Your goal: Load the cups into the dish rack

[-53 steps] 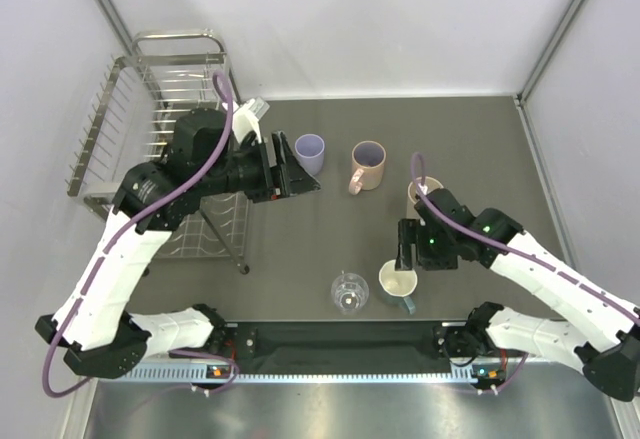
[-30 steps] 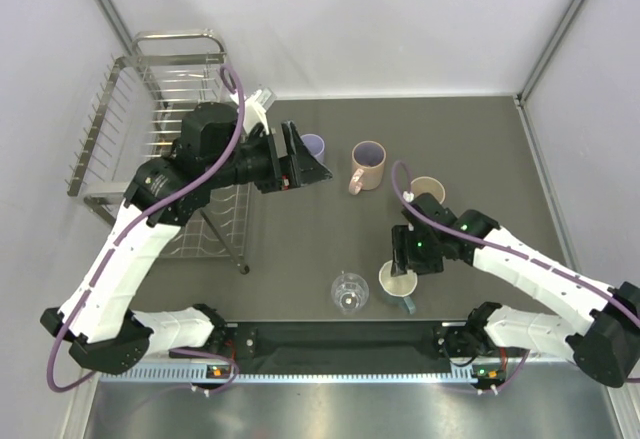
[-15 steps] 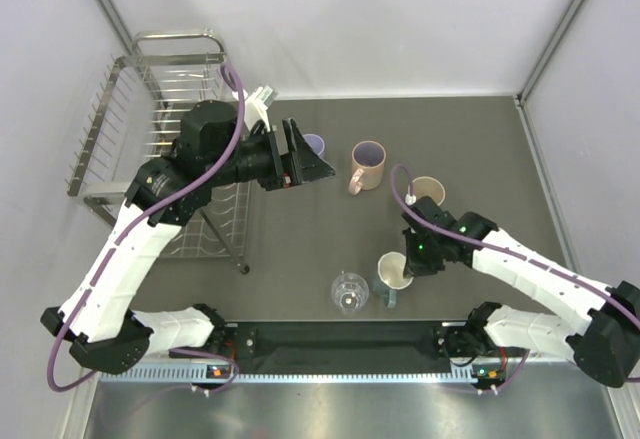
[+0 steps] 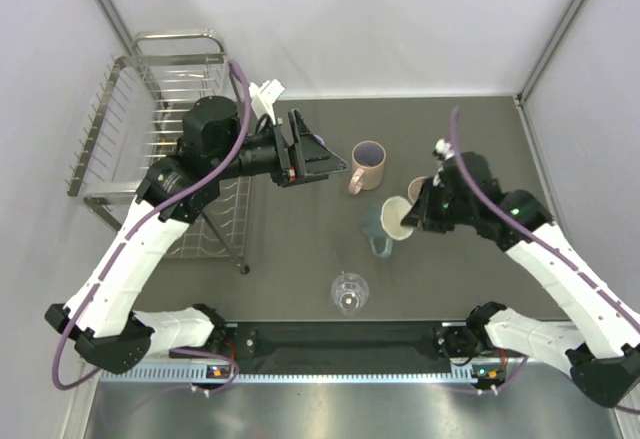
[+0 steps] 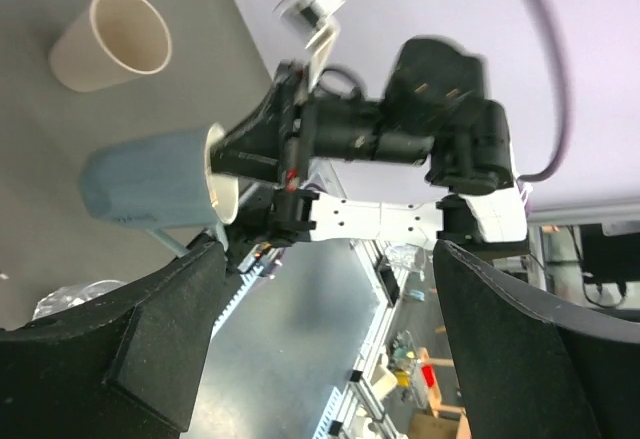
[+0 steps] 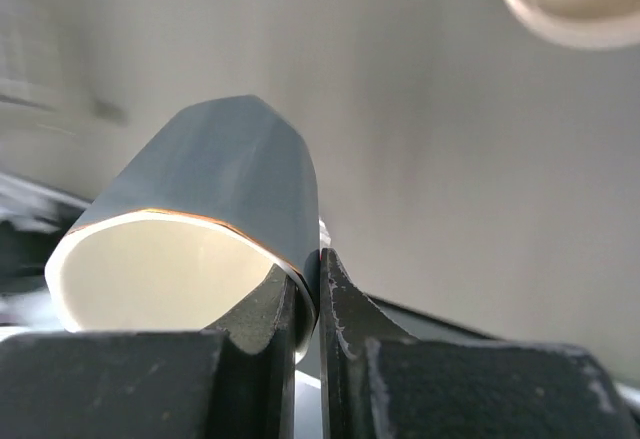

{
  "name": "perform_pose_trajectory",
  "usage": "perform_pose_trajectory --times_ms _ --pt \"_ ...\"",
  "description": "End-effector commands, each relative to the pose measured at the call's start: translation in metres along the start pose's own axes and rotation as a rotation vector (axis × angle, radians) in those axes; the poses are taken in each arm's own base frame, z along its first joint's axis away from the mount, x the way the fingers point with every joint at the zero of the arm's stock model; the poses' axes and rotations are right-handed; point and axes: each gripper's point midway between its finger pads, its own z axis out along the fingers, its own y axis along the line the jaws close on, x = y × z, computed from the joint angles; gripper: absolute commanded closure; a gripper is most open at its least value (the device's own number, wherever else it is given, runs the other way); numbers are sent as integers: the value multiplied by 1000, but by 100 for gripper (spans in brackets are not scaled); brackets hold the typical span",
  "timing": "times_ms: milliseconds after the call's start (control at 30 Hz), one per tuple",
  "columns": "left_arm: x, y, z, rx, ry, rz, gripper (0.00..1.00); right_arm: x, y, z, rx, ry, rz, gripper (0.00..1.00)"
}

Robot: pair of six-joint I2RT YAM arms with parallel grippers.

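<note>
My right gripper (image 4: 407, 217) is shut on the rim of the teal mug (image 4: 383, 225) and holds it off the table, tipped on its side. The right wrist view shows the mug's (image 6: 215, 219) cream inside, with one finger inside and one outside the wall at my right gripper (image 6: 308, 259). My left gripper (image 4: 318, 157) hangs open and empty beside the pink handled mug (image 4: 367, 164). The beige tumbler (image 4: 419, 187) stands behind the right wrist. The clear glass (image 4: 349, 292) stands near the front edge. The dish rack (image 4: 150, 109) is at the far left.
The left wrist view looks across at the held mug (image 5: 160, 184), the beige tumbler (image 5: 110, 39) and the right arm (image 5: 440, 139). A wire stand (image 4: 215, 224) sits under the left forearm. Walls close in at the back and both sides.
My right gripper shut on the teal mug's rim, then lifted it away from the glass toward the table's middle, tipping it over. The left gripper drifted slightly right.
</note>
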Motion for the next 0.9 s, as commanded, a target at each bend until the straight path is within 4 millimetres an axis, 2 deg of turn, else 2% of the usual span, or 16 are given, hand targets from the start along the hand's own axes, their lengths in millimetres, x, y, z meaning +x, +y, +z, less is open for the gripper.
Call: perform_pose_trajectory --times_ms 0,33,67,133,167,233,367,400,467,500,533,767,867 --pt "-10 -34 1 173 -4 4 10 -66 59 -55 -322 -209 22 100" --pt "-9 -36 1 190 7 1 10 -69 68 -63 -388 -203 22 100" --pt "-10 -39 1 201 9 -12 9 -89 70 -71 -425 -269 36 100" --pt "-11 -43 2 225 17 -26 9 -102 84 -90 -530 -311 37 100" --pt "-11 -45 2 239 20 -30 8 -119 91 -103 -583 -380 43 100" --pt "-10 -49 3 270 33 -53 8 -135 104 -122 -677 -456 38 100" --pt "-10 -53 1 288 34 -62 8 -152 115 -142 -786 -535 59 100" --pt "-11 -53 1 288 30 -61 8 -161 123 -157 -847 -602 29 100" --pt "-12 -55 2 297 31 -75 8 -167 132 -173 -929 -655 30 100" --pt "-12 -55 2 301 31 -83 8 -168 133 -172 -952 -661 35 100" --pt "-11 -54 4 303 40 -111 9 -172 140 -186 -1009 -715 7 100" --pt "-16 -57 7 328 28 -145 10 -177 157 -204 -1165 -737 -8 100" --pt "-19 -57 9 332 22 -157 11 -175 164 -205 -1202 -753 -4 100"
